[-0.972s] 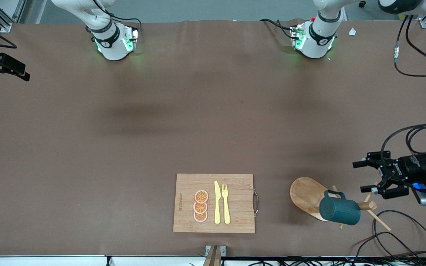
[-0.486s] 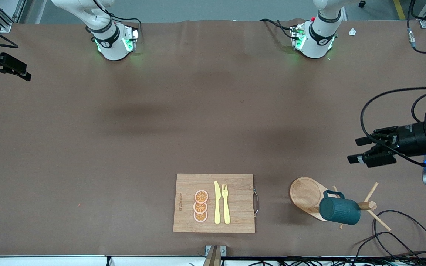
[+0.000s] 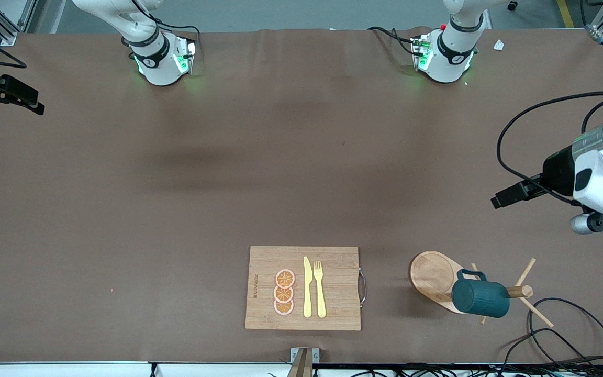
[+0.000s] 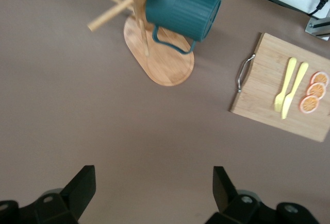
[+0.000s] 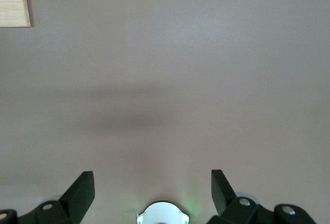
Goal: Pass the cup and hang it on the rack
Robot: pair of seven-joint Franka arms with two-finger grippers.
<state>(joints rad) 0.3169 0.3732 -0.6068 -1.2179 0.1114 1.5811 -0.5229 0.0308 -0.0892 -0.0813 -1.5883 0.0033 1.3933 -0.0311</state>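
The dark teal cup hangs with its open end over a peg of the light wooden rack, mouth turned toward the post. Both also show in the left wrist view: the cup and the rack's oval base. My left gripper is open and empty, up in the air over bare table at the left arm's end, apart from the rack; its fingers stand wide apart. My right gripper is open and empty over bare table near its own base; it shows at the far left edge of the front view.
A bamboo cutting board with a metal handle lies near the table's front edge, carrying a yellow knife, a yellow fork and three orange slices. Black cables lie beside the rack at the left arm's end.
My left gripper has drawn away from the rack, rising and turning while staying open. The cup has stayed hanging on the rack. The right arm has not moved.
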